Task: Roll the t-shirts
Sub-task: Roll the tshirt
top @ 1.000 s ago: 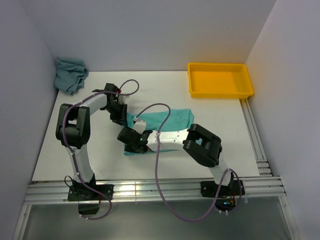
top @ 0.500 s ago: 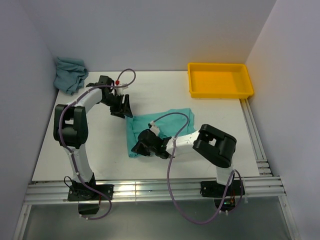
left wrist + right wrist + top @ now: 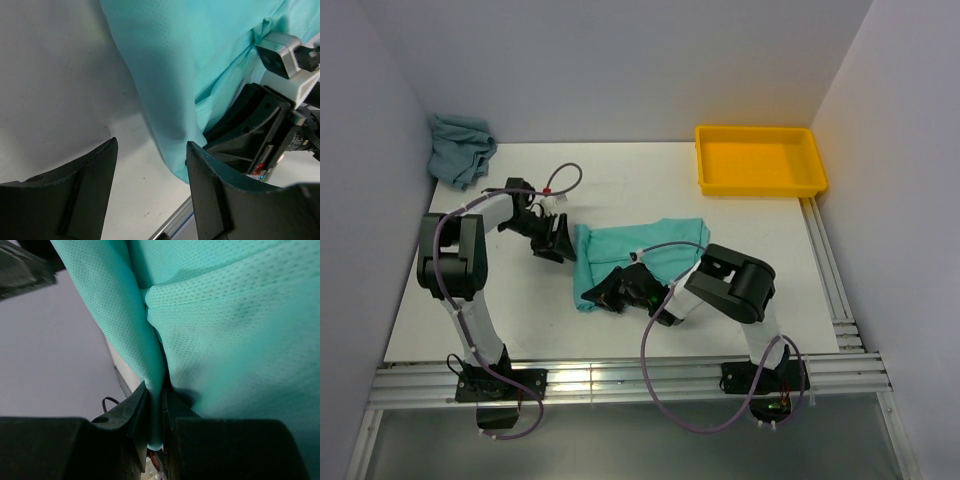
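Observation:
A bright mint-green t-shirt (image 3: 645, 248) lies spread in the middle of the table, partly under my right arm. My right gripper (image 3: 605, 292) is at the shirt's near left corner and is shut on a fold of its cloth (image 3: 155, 405). My left gripper (image 3: 560, 240) is open and empty, just left of the shirt's left edge (image 3: 165, 100), above bare table. A duller blue-grey teal t-shirt (image 3: 460, 147) lies crumpled at the far left corner, away from both grippers.
A yellow tray (image 3: 760, 160) stands at the far right of the table. White walls close in the left, back and right sides. A metal rail (image 3: 620, 380) runs along the near edge by the arm bases.
My left gripper has barely moved. My right gripper has stayed at the shirt's near left corner, holding the cloth's left part.

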Robot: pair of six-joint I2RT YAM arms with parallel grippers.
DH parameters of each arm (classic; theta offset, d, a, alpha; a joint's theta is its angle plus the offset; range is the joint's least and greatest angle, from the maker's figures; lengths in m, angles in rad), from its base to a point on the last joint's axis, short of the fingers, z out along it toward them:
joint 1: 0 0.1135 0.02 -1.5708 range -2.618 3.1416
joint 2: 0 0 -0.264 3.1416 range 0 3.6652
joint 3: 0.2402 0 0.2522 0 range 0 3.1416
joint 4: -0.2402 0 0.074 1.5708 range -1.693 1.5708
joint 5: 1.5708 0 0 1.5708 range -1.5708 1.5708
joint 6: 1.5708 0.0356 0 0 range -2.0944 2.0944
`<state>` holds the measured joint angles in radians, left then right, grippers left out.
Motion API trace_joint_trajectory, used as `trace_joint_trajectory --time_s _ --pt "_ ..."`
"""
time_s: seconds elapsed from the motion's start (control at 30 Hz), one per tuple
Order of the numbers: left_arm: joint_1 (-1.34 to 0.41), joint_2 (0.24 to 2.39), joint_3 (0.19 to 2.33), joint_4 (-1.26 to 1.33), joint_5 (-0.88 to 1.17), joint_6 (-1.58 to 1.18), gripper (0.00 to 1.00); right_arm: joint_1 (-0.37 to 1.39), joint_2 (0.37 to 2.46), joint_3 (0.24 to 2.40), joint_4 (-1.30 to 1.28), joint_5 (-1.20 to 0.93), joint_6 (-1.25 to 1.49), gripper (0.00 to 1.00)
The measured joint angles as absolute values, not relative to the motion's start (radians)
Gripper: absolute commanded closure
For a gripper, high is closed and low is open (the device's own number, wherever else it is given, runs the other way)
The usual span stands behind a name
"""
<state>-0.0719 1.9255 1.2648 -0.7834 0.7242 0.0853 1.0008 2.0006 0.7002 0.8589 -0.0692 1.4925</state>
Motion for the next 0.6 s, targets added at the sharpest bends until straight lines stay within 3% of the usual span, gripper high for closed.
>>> trace_joint_trajectory --time_s 0.33,0.6 --pt "-0.107 1.96 1.238 -0.68 0.721 -0.015 0.48 1.0 2.02 0.68 0.95 -0.081 1.537 0.85" --pt "-0.167 1.969 1.279 -0.678 0.598 -0.081 0.51 1.007 1.971 0.725 0.788 -0.052 1.482 0.56"
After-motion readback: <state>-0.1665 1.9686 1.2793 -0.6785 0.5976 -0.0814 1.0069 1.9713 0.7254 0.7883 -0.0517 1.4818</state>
